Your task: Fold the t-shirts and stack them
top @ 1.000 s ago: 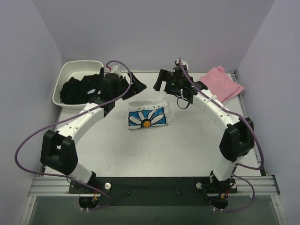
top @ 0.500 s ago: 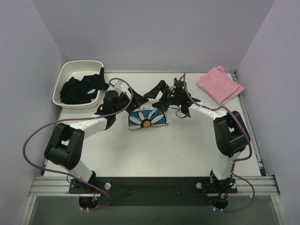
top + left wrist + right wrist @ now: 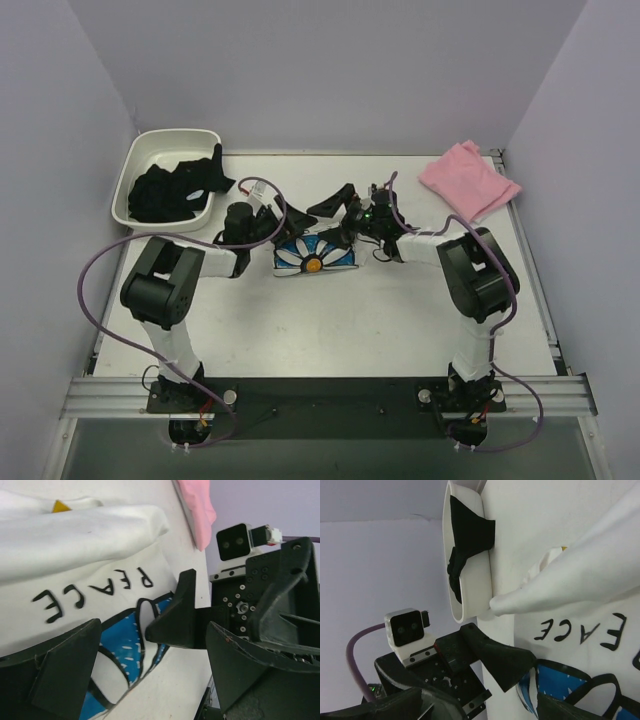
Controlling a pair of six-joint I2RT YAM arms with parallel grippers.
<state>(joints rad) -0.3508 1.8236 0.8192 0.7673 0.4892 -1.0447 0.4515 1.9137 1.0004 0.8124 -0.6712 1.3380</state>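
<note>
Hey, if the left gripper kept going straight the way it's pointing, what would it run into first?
Probably the daisy t-shirt lying just ahead of the left gripper; the right gripper faces it close beyond. Depth is hard to judge.

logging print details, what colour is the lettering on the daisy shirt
Black, spelling PEACE on the daisy t-shirt; clearest in the left wrist view.
</note>
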